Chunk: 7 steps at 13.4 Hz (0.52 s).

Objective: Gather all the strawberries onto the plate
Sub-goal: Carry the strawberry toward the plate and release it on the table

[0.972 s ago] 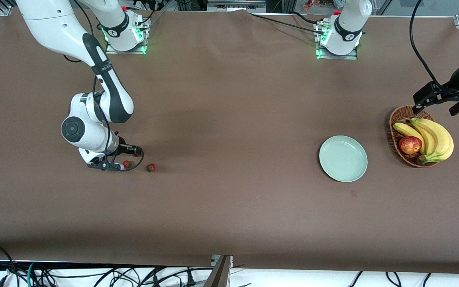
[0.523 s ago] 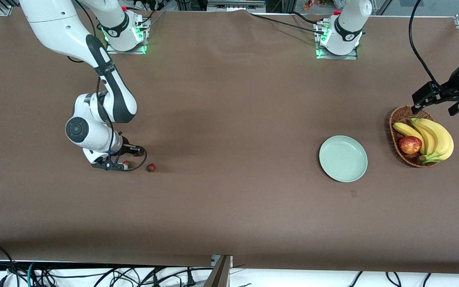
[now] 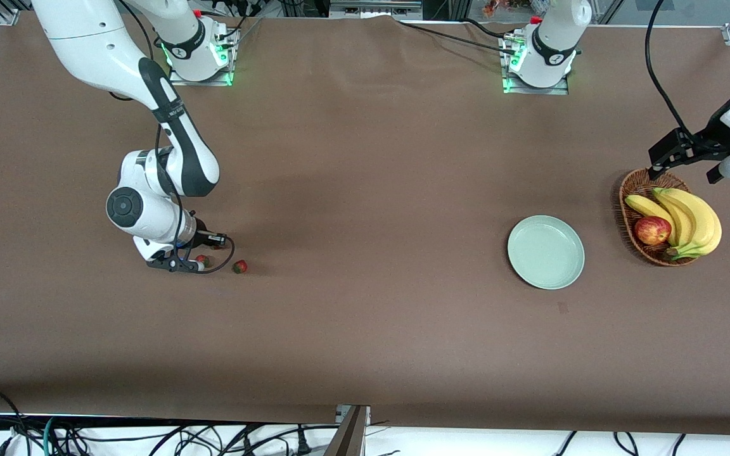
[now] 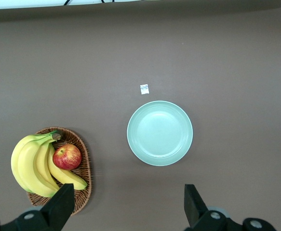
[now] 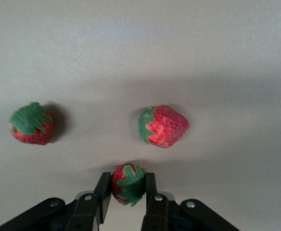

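Here the right gripper's (image 5: 126,192) jaws pinch one strawberry (image 5: 127,185) between them on the table (image 3: 365,190).

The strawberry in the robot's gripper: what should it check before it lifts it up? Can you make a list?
1. Right gripper shut on the held strawberry: ok, fingers press both sides.
2. Grip firm enough to lift: cannot tell.
3. Two loose strawberries apart from the gripper: ok.
4. Plate has nothing on it, ready for berries: ok.
5. Left gripper, open, hangs above the table beside the plate and fruit basket, waiting, not above the plate: ok.
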Motion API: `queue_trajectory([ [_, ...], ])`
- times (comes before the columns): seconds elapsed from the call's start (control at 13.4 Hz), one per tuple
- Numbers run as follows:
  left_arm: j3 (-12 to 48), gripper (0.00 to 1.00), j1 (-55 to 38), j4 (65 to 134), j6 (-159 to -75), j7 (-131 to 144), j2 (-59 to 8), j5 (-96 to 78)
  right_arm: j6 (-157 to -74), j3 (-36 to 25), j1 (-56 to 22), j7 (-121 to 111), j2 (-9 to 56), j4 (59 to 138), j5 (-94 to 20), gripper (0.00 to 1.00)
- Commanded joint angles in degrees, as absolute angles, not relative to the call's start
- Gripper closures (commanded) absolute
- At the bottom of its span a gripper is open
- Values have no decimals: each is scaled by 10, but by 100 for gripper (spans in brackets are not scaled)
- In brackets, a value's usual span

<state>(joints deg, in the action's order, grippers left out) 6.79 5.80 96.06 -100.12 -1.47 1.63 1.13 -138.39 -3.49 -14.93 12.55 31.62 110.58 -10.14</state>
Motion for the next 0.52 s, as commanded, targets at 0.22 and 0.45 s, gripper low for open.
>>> queue_trajectory([
  [0.22,71,0,58,940,-979,-15,9,16,-1313,18,-156,268,327,1012,-126,72],
  [0.45,70,0,59,940,-977,-17,10,16,-1314,76,-156,383,365,944,-135,72],
])
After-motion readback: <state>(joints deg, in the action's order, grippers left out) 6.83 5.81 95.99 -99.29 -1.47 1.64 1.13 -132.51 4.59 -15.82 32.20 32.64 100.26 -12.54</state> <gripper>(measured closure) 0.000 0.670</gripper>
